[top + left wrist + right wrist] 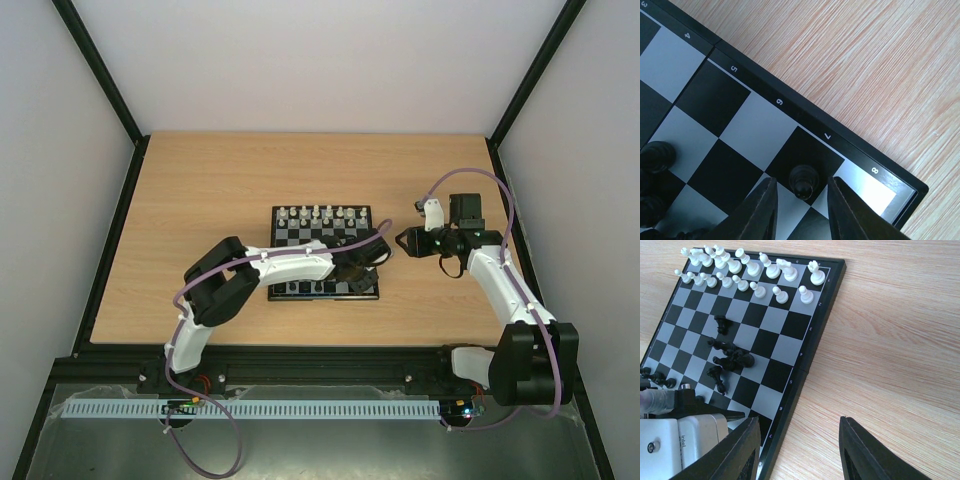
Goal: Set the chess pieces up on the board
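- Near a corner of the black-and-grey checkered chessboard (pixel 760 131), a tiny black pawn (pixel 801 176) is flanked, untouched, by the parted left gripper (pixel 802 189).
- The right gripper (pixel 799 424) is held spread, empty.

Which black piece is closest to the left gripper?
The upright black pawn beside rim number 7, between the left gripper's fingers; the others stand apart.
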Robot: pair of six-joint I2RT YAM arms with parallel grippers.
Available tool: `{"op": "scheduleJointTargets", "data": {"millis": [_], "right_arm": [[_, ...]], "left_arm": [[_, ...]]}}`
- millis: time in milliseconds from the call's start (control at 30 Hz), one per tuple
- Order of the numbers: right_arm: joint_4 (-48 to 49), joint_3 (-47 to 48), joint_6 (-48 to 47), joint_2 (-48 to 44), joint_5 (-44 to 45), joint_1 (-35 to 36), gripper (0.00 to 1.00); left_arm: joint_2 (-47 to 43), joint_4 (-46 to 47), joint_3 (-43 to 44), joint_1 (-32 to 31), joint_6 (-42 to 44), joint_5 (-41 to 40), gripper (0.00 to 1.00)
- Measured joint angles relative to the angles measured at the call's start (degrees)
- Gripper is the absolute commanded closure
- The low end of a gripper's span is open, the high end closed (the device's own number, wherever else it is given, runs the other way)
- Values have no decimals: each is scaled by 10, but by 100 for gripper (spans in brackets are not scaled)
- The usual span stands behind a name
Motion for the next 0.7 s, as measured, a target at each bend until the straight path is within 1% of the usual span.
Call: {"op": "scheduleJointTargets", "data": {"millis": [167,300,400,500,600,700], "right_arm": [[0,0,0,0,0,0,56],[0,0,0,0,0,0,56],[0,0,-2,0,-4,0,56],[0,0,-6,0,-8,0,57],[-3,0,-19,1,-22,0,61],[-14,2,-35,12,-43,1,65]], "left_arm": [[-5,-3,0,0,-2,-3,64],[-42,-16,0,0,-2,-10,62],[-98,-22,-1,4,-1,-20,61],[-173,-18,-18,16,-2,-26,54],[-257,-7,-64,48,-2,-28,47],[-326,3,-123,106,0,-23,44]]}}
